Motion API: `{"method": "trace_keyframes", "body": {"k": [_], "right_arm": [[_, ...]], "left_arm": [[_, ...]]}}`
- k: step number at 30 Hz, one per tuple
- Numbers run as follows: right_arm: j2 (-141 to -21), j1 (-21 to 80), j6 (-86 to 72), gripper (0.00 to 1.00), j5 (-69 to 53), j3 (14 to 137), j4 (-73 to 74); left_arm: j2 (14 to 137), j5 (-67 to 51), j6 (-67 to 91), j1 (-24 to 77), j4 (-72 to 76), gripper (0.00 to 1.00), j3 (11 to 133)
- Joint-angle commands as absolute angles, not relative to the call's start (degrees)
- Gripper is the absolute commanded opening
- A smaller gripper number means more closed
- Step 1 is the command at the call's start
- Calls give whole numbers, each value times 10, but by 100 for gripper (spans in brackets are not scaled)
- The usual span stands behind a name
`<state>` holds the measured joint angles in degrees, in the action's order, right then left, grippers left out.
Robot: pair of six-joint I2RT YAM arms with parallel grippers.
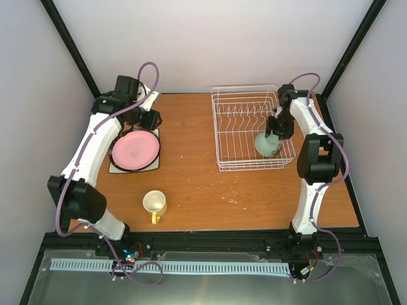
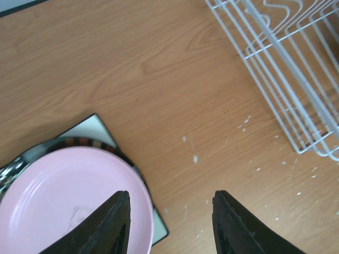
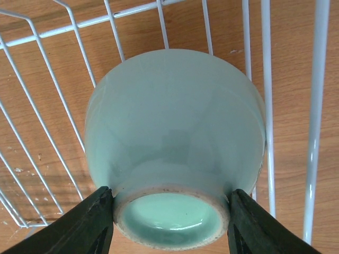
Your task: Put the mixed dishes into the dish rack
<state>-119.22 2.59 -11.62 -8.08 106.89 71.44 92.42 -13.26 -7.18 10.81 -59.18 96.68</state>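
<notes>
The pink plate [image 1: 135, 150] lies on top of a stack at the left, over the dark-rimmed beige plate [image 2: 85, 143] and the white square plate [image 2: 92, 124]. My left gripper [image 2: 170, 211] is open and empty, hovering over the pink plate's [image 2: 53, 201] right edge. The yellow mug [image 1: 154, 203] stands upright in front of the stack. My right gripper [image 3: 170, 211] is shut on the foot ring of the mint-green bowl [image 3: 175, 121], holding it upside down inside the white wire dish rack [image 1: 219, 127], at its front right corner. The green plate is not in view.
The rack's upright plate slots [image 1: 245, 114] run along its back half and hold nothing. Rack wires [image 3: 318, 106] pass close beside the bowl. Bare wooden table [image 1: 191, 178] lies between the plate stack and the rack.
</notes>
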Motion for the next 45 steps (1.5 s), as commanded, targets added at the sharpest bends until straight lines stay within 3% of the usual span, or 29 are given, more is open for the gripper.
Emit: {"method": "trace_keyframes", "body": {"k": [1, 7, 13, 27, 39, 45], "right_arm": [[-1190, 31, -122, 11, -54, 1060, 684], [-1176, 38, -129, 45, -57, 1026, 665], [-1157, 40, -134, 69, -63, 1009, 654], [-1107, 40, -149, 74, -57, 1060, 613], [-1077, 56, -128, 72, -182, 1072, 530], [-1080, 116, -96, 72, -159, 1062, 527]], "left_arm": [[852, -55, -92, 117, -624, 44, 926], [798, 5, -86, 145, -646, 45, 865], [749, 6, -101, 148, -648, 46, 816], [653, -54, -144, 150, -645, 54, 704], [578, -54, -185, 162, -719, 53, 610], [550, -93, -238, 162, -722, 49, 606]]}}
